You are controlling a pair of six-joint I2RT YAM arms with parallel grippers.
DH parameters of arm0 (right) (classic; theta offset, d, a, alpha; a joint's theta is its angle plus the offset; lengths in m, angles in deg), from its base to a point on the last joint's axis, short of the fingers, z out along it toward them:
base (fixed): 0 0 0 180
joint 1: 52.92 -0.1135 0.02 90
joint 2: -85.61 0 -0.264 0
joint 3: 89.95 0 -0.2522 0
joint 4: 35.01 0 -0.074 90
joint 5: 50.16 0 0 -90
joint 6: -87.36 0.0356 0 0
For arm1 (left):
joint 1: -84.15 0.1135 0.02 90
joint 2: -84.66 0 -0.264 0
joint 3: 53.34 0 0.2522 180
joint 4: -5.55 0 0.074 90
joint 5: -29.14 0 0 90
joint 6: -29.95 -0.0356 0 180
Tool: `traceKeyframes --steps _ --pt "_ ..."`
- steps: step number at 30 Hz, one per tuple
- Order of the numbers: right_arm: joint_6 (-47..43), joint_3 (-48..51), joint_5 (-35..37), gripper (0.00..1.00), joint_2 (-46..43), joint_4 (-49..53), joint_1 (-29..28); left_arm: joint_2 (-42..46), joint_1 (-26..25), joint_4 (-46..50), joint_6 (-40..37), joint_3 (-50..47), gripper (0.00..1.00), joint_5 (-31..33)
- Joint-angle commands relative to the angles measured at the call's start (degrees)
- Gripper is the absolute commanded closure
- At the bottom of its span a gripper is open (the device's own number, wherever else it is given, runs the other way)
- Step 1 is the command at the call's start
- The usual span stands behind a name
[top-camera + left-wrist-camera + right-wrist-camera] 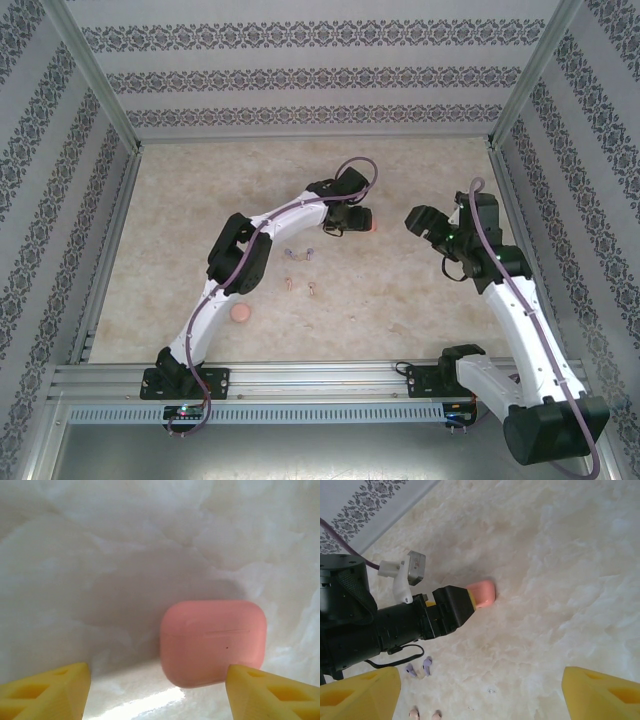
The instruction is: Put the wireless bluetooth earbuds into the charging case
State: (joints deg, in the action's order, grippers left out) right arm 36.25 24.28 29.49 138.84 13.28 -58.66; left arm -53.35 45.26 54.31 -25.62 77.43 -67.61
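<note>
A closed coral-pink charging case (pixel 212 642) lies flat on the marble tabletop, also seen from above as the case (pixel 372 226) at mid-table. My left gripper (pixel 160 696) stands open just short of it, its right finger (pixel 272 692) at the case's near corner. From the right wrist, one yellow finger (pixel 472 599) of the left gripper meets the end of the case (pixel 483 592). Two purple earbuds (pixel 419 666) and two pale pink earbuds (pixel 425 713) lie loose on the table. My right gripper (pixel 480 697) hovers open with nothing in it, to the right of the case.
A second coral-pink rounded case (pixel 241 314) lies near the left arm's base. Purple earbuds (pixel 300 254) and pink earbuds (pixel 302 288) sit beside the left forearm. Patterned walls enclose the table; a metal rail (pixel 320 378) runs along the near edge.
</note>
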Motion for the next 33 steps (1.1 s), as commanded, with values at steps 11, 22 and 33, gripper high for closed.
traceKeyframes --steps 11,22,33 --pt "2.6 4.4 2.3 0.17 -3.9 0.5 -4.2 31.3 1.8 -6.6 -10.6 -19.1 0.25 12.5" --pt "9.5 0.6 18.1 0.18 9.3 -3.5 -32.9 56.7 12.9 -13.9 -8.8 -43.6 0.09 13.1" --pt "19.6 -20.4 21.2 0.19 37.8 -2.2 -52.0 65.4 28.9 -14.1 -1.5 -52.6 0.01 8.2"
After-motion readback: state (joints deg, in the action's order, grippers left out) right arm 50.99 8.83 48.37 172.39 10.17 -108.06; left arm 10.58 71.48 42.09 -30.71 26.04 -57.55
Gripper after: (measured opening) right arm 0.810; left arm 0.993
